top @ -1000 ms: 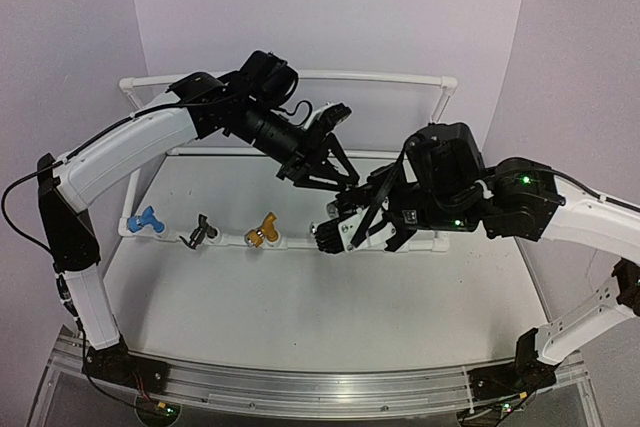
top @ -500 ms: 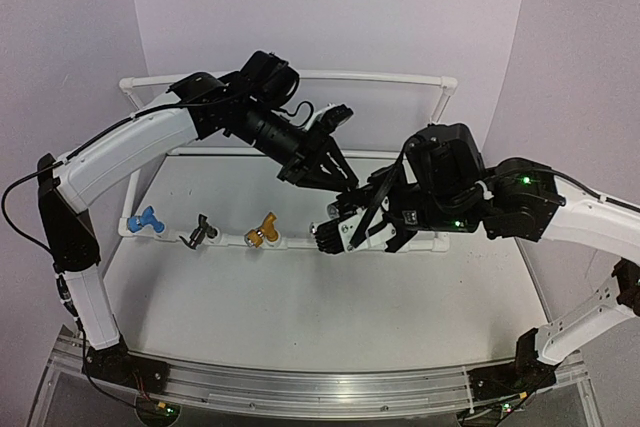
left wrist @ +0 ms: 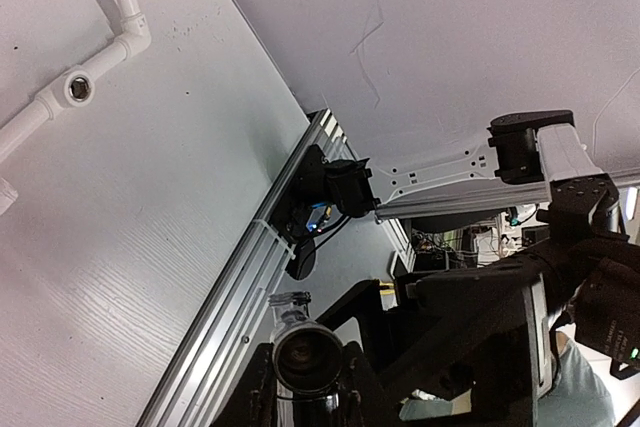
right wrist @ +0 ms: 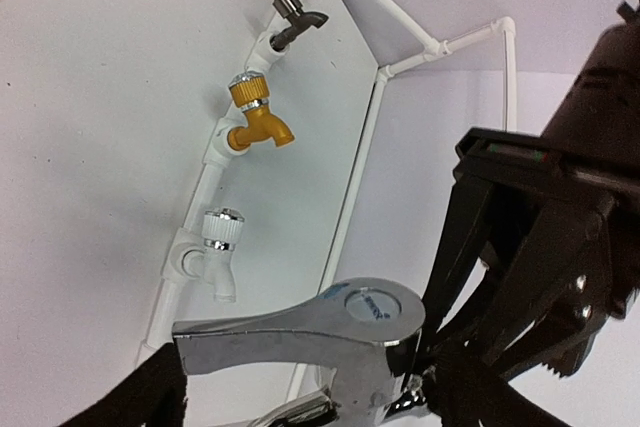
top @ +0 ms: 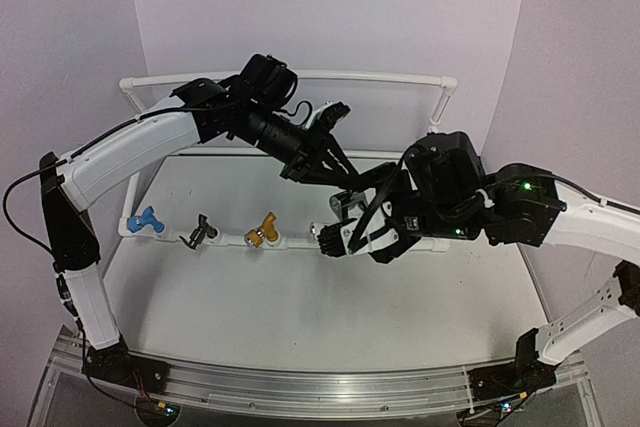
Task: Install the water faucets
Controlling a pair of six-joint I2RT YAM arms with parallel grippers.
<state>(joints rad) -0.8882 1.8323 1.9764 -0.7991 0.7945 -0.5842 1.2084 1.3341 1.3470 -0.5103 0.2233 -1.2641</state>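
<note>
The shiny silver faucet (top: pixel 350 199) hangs in the air over the table's middle, and my left gripper (top: pixel 340 179) is shut on its body. In the left wrist view its round threaded end (left wrist: pixel 305 355) shows between the gripper's (left wrist: pixel 305 379) black fingers. My right gripper (top: pixel 345 223) sits just below with its jaws spread wide. The faucet's lever handle (right wrist: pixel 330 332) shows at the bottom of the right wrist view. Blue (top: pixel 146 219), black (top: pixel 203 232), gold (top: pixel 264 230) and white (right wrist: pixel 218 252) faucets sit in a row on the front pipe.
The white pipe frame (top: pixel 290 75) runs round the back and sides of the table. An open pipe socket (left wrist: pixel 78 87) shows in the left wrist view. An aluminium rail (top: pixel 300 387) with the arm bases lines the near edge.
My left gripper closed on the silver faucet. My right gripper then opened its jaws off it and sank slightly, leaving the faucet with the left gripper.
</note>
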